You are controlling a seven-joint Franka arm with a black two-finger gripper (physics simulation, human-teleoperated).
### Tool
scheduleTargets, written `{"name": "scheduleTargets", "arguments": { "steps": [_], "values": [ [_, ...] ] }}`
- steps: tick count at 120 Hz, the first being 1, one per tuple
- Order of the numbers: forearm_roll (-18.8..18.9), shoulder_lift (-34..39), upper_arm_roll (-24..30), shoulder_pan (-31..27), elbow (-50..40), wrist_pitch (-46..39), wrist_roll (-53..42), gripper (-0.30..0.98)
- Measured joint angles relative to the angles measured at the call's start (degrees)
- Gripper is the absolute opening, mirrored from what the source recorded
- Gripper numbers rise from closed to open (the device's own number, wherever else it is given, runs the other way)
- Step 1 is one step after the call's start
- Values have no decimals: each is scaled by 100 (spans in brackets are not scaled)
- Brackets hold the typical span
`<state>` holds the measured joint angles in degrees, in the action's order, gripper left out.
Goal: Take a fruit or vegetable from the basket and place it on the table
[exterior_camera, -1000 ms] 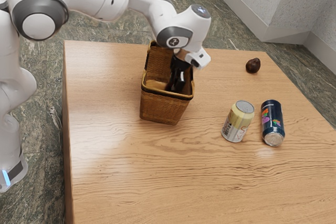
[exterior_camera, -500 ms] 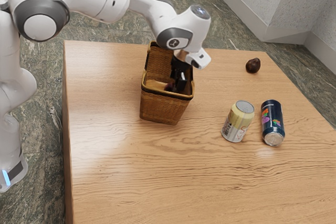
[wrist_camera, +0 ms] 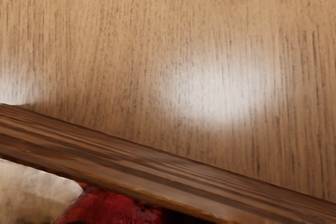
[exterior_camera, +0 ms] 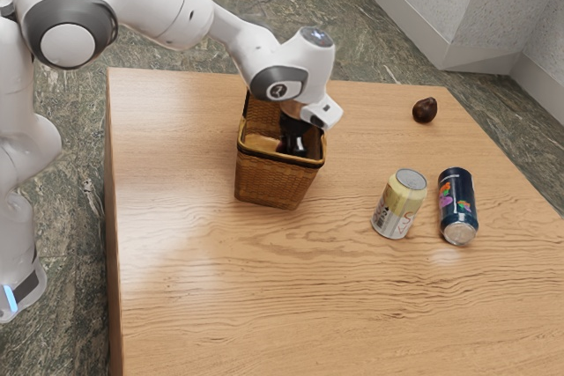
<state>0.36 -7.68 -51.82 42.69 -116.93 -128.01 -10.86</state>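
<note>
My gripper (exterior_camera: 293, 146) reaches down inside the wicker basket (exterior_camera: 275, 184), and I cannot tell whether it is open or shut. Beside its lower end, toward the exterior view's left, a bit of a dark red fruit or vegetable (exterior_camera: 281, 146) shows, mostly hidden by the gripper and the basket wall. In the wrist view, the basket's brown rim (wrist_camera: 157, 169) runs across, with the red fruit or vegetable (wrist_camera: 113, 207) just inside it at the lower edge. The wooden table (exterior_camera: 203, 288) lies around the basket.
A yellow and white can (exterior_camera: 400, 204) stands on the table, and a dark blue can (exterior_camera: 457, 207) is close beside it. Farther back, near the table's far edge, rests a small dark brown round fruit (exterior_camera: 425, 110). The basket's walls surround my gripper.
My hand has moved lower and toward the exterior view's left, taking the gripper deeper into the basket. The basket and both cans have stayed where they were.
</note>
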Motion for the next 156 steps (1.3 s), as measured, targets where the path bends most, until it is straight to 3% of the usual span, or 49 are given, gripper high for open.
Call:
{"name": "scheduleTargets", "arguments": {
  "steps": [10,27,49,55,76,91,125,140,156],
  "values": [
    [-86,-10,-4,-42,0,41,-1,39],
    [192,14,-16,-30,149,377,1,34],
    [675,168,-43,77,1313,1403,-38,32],
    [787,171,-50,116,1731,1771,-52,26],
    [1032,134,-6,176,2967,3128,-101,35],
    [1142,129,35,297,3214,3520,-131,35],
    [1086,105,62,496,2899,2629,-166,34],
    [991,-6,74,555,2614,1624,-186,34],
    [639,-318,274,506,2172,198,-208,34]
  ]
}}
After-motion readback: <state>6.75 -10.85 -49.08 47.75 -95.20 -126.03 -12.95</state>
